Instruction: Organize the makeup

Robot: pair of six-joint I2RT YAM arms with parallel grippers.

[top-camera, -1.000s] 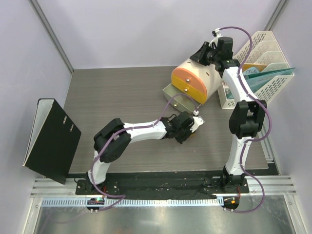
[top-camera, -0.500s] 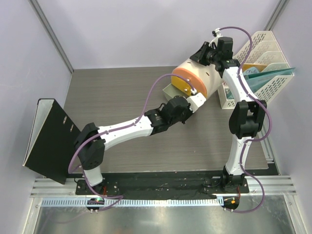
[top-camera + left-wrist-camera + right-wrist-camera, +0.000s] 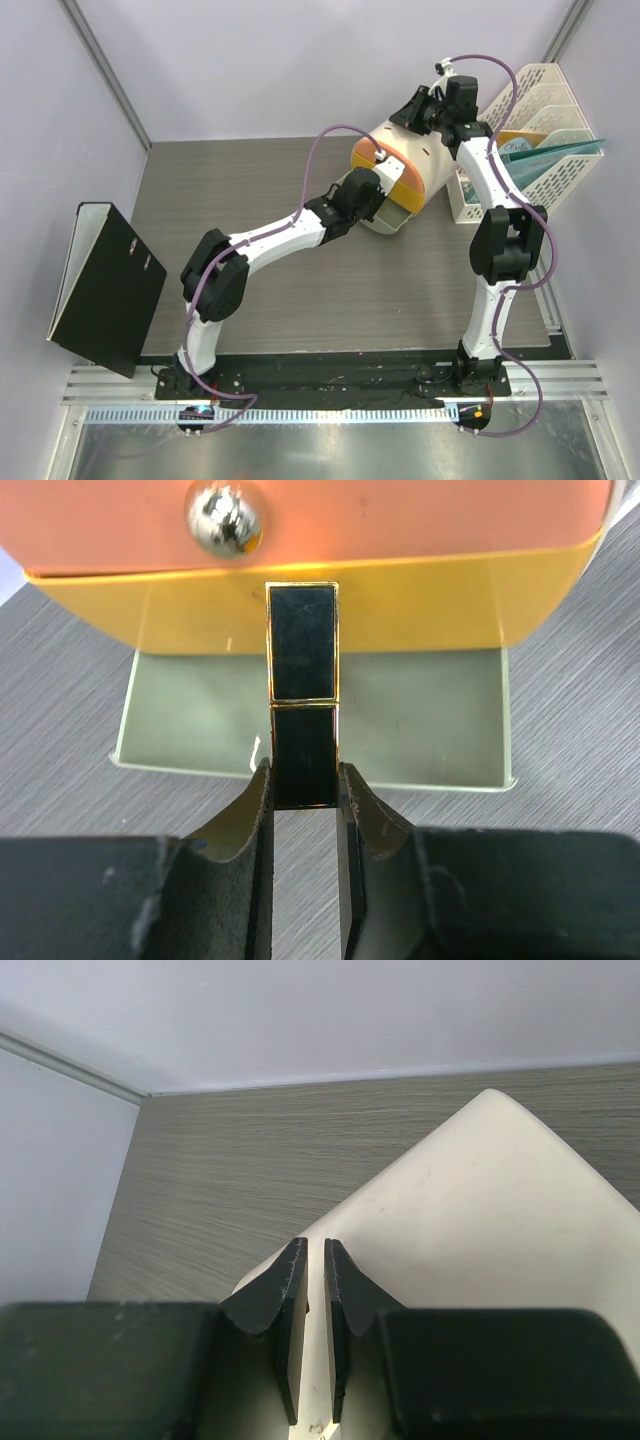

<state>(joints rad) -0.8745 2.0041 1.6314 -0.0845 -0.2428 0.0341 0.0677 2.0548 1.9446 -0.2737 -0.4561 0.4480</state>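
My left gripper (image 3: 303, 775) is shut on the lower end of the black-gold lipstick (image 3: 303, 670), which points forward over the open pale-green bottom drawer (image 3: 420, 720) of the cream drum-shaped box (image 3: 405, 150). The part of the drawer floor that shows is bare. The yellow drawer (image 3: 450, 605) and the orange drawer with its metal knob (image 3: 225, 515) are closed above it. In the top view the left gripper (image 3: 378, 195) is at the box front. My right gripper (image 3: 313, 1250) is shut, empty, its tips on the box's cream top (image 3: 480, 1210). The other makeup is out of view.
A black binder (image 3: 105, 285) leans at the table's left edge. A white file rack (image 3: 535, 95) with teal folders stands right of the box, behind my right arm (image 3: 500, 240). Grey walls close the back and sides.
My left arm has swung from the table's middle up to the box front, carrying the lipstick to the open bottom drawer. The right arm has not moved.
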